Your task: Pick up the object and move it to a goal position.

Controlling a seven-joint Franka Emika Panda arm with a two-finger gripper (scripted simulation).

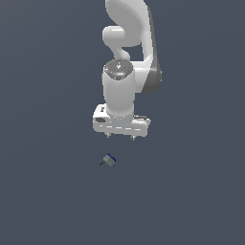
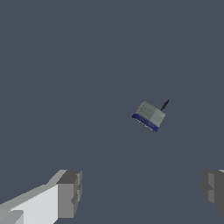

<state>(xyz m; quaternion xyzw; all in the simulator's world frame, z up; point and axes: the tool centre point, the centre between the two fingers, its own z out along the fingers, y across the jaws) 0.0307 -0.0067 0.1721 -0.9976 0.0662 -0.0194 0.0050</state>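
The object (image 1: 109, 160) is a tiny grey block with a dark blue edge and a thin black tip, lying alone on the dark floor. In the exterior view it sits in front of and slightly to the left of my gripper (image 1: 120, 137), clearly apart from it. My gripper hangs from the white arm with its two short fingers spread wide and nothing between them. The wrist view shows the object (image 2: 149, 116) lying ahead of the two grey fingertips (image 2: 70, 192), which stand far apart. No goal marker shows in either view.
The white arm (image 1: 125, 57) rises behind the gripper in the exterior view. A plain dark grey-blue floor (image 1: 191, 191) surrounds the object on every side.
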